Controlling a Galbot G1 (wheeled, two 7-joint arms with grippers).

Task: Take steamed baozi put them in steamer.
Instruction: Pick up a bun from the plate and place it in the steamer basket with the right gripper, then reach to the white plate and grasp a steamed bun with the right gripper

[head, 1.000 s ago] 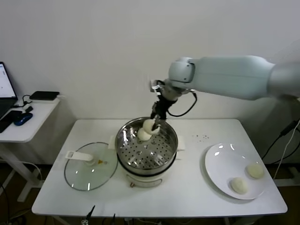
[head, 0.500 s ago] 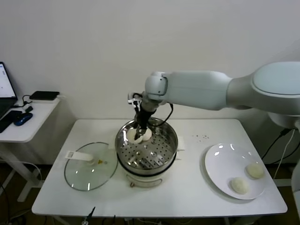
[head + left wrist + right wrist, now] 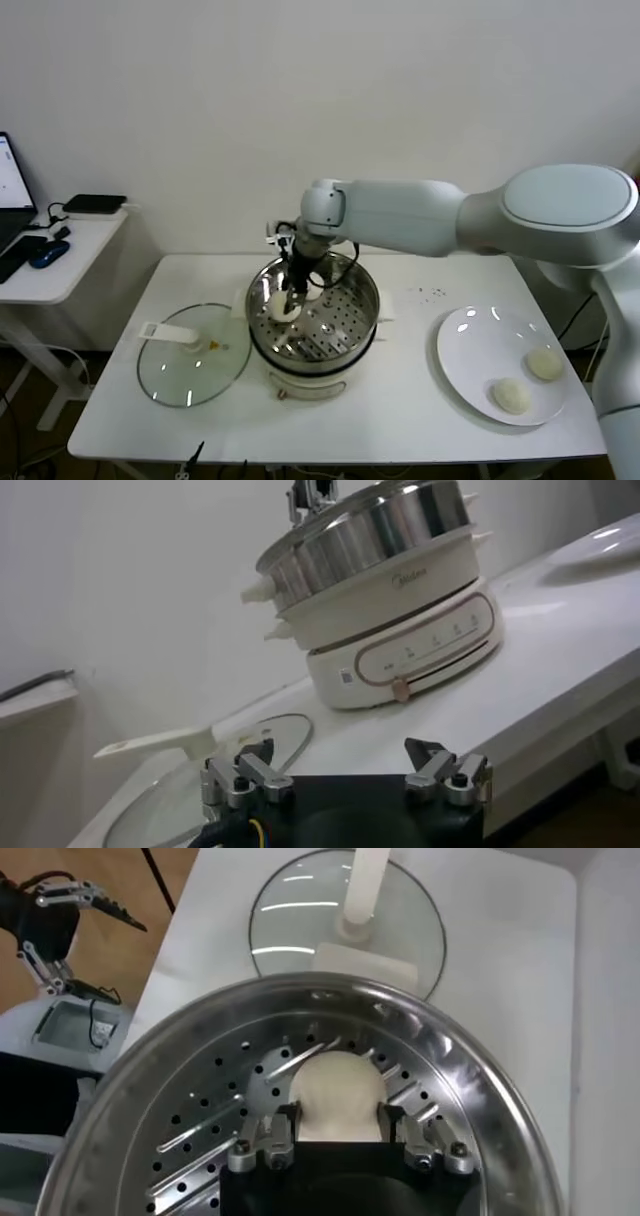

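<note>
The steamer [image 3: 345, 335] stands mid-table on its white cooker base; it also shows in the left wrist view [image 3: 370, 540]. My right gripper [image 3: 292, 296] reaches into its back left part and is shut on a cream-white baozi [image 3: 338, 1098], held low over the perforated bottom [image 3: 200, 1118]. The held baozi shows in the head view [image 3: 281, 303]. Another baozi [image 3: 315, 291] lies in the steamer just beside it, partly hidden by the gripper. Two baozi [image 3: 511, 396] [image 3: 545, 364] lie on the white plate [image 3: 470, 365]. My left gripper [image 3: 342, 765] is open and empty, low by the table's front left edge.
The glass lid [image 3: 190, 355] with a white handle lies flat left of the steamer; it shows in the right wrist view [image 3: 345, 923] too. A side desk [image 3: 50, 270] with a laptop and a mouse stands at far left. The wall is close behind the table.
My right gripper has carried the baozi leftward and down, from above the steamer's back rim into its back left part, and the arm has stretched further across the table.
</note>
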